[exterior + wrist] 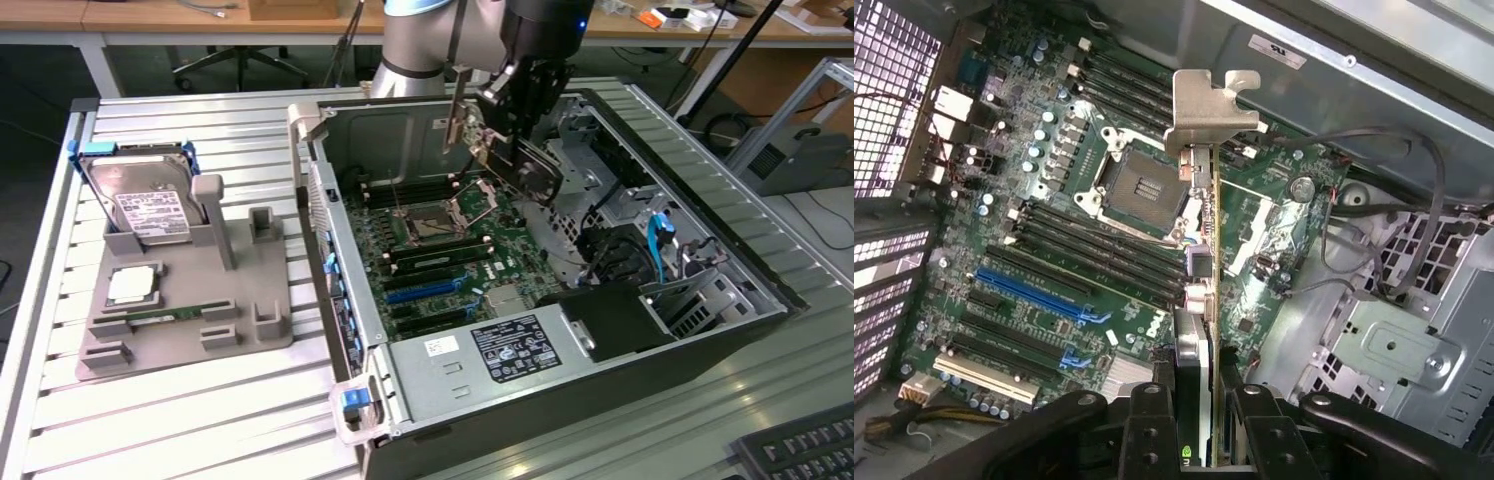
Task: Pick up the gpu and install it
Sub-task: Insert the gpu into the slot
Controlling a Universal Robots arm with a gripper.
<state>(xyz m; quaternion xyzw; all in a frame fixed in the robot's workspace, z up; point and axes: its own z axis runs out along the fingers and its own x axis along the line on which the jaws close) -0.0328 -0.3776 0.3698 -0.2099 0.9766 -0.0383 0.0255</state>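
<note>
fingers (pixel 1154 420) clamped on gpu (pixel 1204 230) | gpu upright over motherboard (pixel 441 250) | inside open case (pixel 627 400)

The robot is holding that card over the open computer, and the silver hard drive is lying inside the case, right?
Not quite. The gripper does hold the gpu over the open computer case, but the silver hard drive stands in the grey holder outside the case, as the exterior view shows.
</note>
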